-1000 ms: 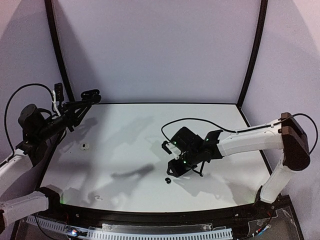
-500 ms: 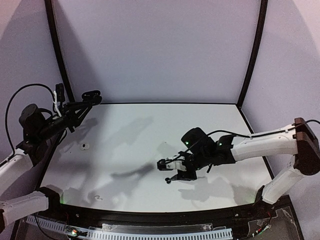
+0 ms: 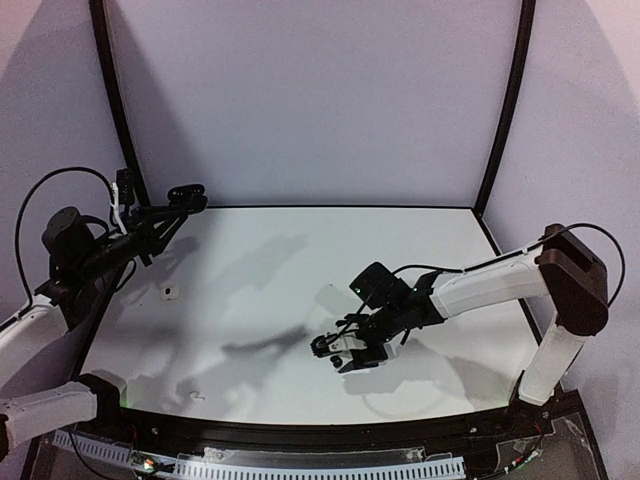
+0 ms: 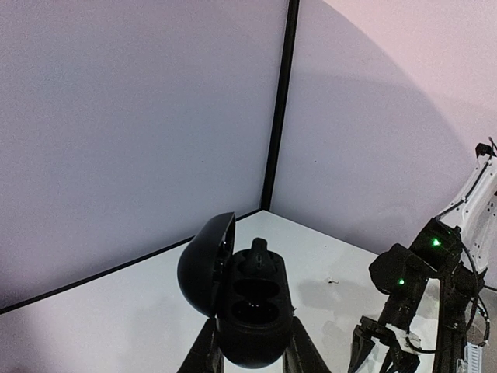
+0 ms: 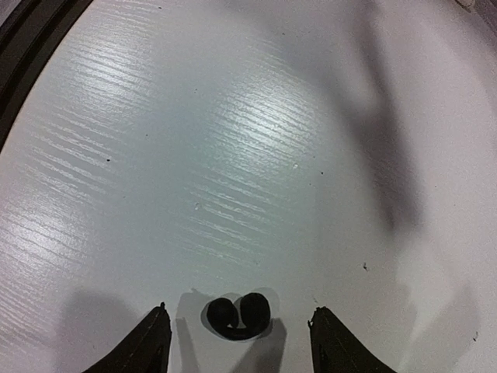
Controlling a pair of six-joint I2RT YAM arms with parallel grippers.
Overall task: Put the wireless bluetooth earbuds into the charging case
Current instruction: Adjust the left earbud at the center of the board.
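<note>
Down and leftward since the earlier frame, the right gripper (image 3: 325,347) now sits low over the table (image 3: 250,260), where before it was higher and further right with the black earbud clear of it. In the right wrist view that black earbud (image 5: 237,317) lies on the white surface directly between the spread fingertips (image 5: 155,334) of the right gripper (image 5: 238,312) – released, apart from both pads, its own shadow pooled around it. From above, the wrist and fingers cover the bud, so it cannot be picked out there. Far to the left of this gripper a white earbud (image 3: 170,292) rests alone on the table. Beyond it, raised over the table's far left corner, the left gripper (image 3: 185,197) is clenched on the charging case (image 3: 187,190). The left wrist view shows the charging case (image 4: 248,311) upright between the fingers, its lid (image 4: 203,264) swung open to the left – two round wells face the camera, and a dark lump stands at the far end, too unclear to name. Past the case, the right arm (image 4: 419,272) shows with green lights.
</note>
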